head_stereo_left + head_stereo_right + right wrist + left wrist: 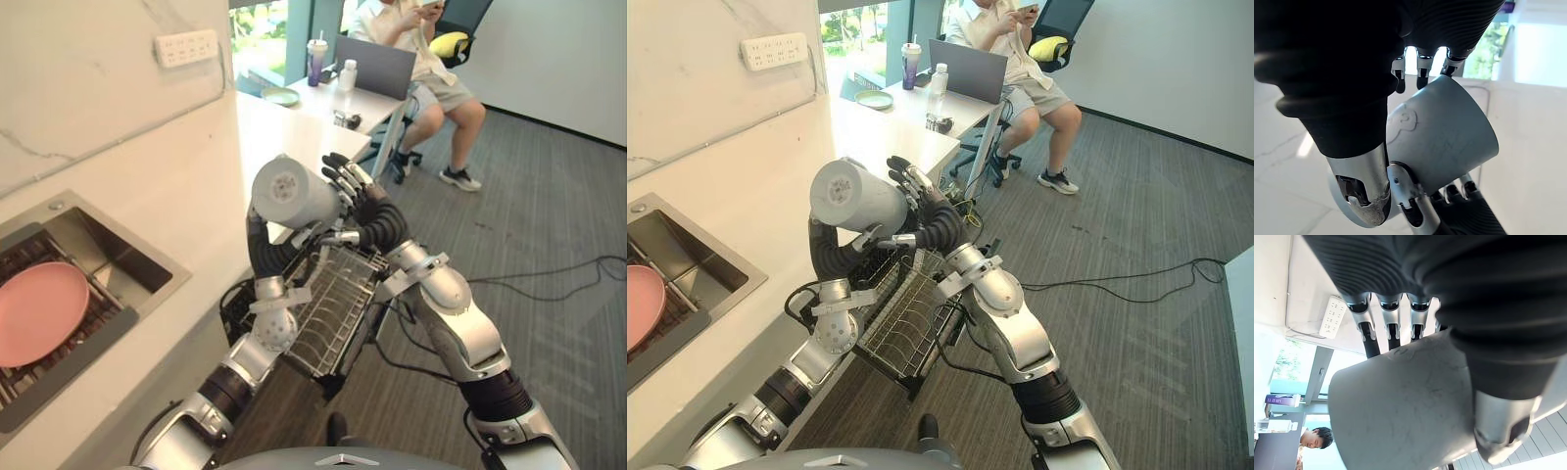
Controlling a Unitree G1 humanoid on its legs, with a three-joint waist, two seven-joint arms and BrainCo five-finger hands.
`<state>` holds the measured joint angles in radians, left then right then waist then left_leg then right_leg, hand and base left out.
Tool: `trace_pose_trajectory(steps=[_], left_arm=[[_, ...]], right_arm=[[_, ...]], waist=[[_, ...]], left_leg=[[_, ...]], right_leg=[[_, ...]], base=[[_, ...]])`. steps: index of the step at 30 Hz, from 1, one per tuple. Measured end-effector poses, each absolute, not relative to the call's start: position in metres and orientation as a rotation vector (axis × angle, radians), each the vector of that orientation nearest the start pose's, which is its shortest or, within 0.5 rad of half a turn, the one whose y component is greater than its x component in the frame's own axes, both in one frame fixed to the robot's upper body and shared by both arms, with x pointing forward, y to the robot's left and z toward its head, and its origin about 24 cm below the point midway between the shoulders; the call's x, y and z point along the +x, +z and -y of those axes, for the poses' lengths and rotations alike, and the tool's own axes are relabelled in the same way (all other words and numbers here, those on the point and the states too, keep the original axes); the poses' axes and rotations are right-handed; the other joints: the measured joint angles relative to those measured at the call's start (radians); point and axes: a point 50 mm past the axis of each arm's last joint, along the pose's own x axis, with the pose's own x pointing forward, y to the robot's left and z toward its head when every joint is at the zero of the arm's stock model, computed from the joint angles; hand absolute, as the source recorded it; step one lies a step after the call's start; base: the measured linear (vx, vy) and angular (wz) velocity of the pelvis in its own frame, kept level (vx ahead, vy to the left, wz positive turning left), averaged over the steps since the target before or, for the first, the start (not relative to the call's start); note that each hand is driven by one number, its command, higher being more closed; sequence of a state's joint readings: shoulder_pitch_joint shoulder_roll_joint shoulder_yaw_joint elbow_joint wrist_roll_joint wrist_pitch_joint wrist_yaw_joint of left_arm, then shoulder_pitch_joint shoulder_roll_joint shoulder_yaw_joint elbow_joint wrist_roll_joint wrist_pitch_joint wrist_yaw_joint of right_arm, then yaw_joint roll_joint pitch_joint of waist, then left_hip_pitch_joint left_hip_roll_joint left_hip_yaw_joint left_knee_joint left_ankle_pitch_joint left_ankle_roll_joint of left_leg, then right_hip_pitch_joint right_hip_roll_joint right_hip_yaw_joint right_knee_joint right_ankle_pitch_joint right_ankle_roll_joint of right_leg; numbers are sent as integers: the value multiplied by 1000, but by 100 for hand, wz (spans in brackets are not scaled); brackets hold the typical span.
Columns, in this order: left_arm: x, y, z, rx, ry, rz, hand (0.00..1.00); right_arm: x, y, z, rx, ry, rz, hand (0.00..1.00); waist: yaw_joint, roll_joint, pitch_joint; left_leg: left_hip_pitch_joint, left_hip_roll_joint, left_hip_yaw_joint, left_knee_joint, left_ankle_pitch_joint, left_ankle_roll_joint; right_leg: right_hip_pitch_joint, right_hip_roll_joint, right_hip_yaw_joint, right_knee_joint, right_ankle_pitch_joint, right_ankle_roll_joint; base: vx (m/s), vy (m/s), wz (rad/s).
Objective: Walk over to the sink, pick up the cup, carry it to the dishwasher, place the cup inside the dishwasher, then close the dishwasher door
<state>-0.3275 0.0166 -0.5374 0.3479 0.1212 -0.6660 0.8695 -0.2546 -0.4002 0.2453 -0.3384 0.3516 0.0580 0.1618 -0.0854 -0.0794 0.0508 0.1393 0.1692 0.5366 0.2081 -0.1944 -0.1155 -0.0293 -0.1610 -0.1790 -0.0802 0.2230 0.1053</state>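
The cup (294, 194) is off the surface (196, 196) and in the air, lying on its side with its base turned toward the head camera. It hangs straight above the wire dishwasher rack (338, 304), which stands pulled out at 6 o'clock of the cup. Only the left hand holds it. The left robot hand (1392, 323) reaches up from 7 o'clock, its fingers laid along the cup's wall and its thumb curled across the near side. The right robot hand (355, 191) comes in from 4 o'clock and is open beside the far end, fingers stretched out past the wall. The sink (127, 259), with a pink plate (34, 313) in it, lies at 9 o'clock, well apart from the cup. A person (431, 59) sits at a desk at 1 o'clock.

The carry looks nearly finished, and setting the cup down comes next. The main risk, as I judge it, lies in the one-handed grip. The wall looks smooth and tapered, so if the left hand loosens before the other holds the cup alone, it may slide out and fall onto the rack or past it to the floor. A sideways cup may also catch on the wires and tip over. Two close forearms could bump the rack's rim on the way down.
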Motion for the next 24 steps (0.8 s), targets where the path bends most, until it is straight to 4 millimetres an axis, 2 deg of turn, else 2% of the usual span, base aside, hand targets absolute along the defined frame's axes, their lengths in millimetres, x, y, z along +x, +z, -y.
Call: trace_pose_trajectory(steps=[14,21,24], left_arm=[[260,92,-46,-170,185,610,100],[261,89,-47,-159,198,597,100],[259,83,-44,-136,176,579,100]], right_arm=[[267,164,103,-218,582,420,0],[272,162,97,-393,562,443,0],[279,154,95,-462,558,415,0]], waist=[[2,-8,-8],[2,-11,-10],[0,-18,-15]], left_leg=[[1,-1,-19,-2,3,3],[-2,-2,-27,-2,6,2],[-8,-4,-46,0,8,3]], right_leg=[[11,-2,-14,0,-1,-1],[12,-4,-21,0,-1,-1],[16,-8,-27,0,-2,-3]], base=[[-5,-2,2],[-9,-3,2],[-20,-1,11]])
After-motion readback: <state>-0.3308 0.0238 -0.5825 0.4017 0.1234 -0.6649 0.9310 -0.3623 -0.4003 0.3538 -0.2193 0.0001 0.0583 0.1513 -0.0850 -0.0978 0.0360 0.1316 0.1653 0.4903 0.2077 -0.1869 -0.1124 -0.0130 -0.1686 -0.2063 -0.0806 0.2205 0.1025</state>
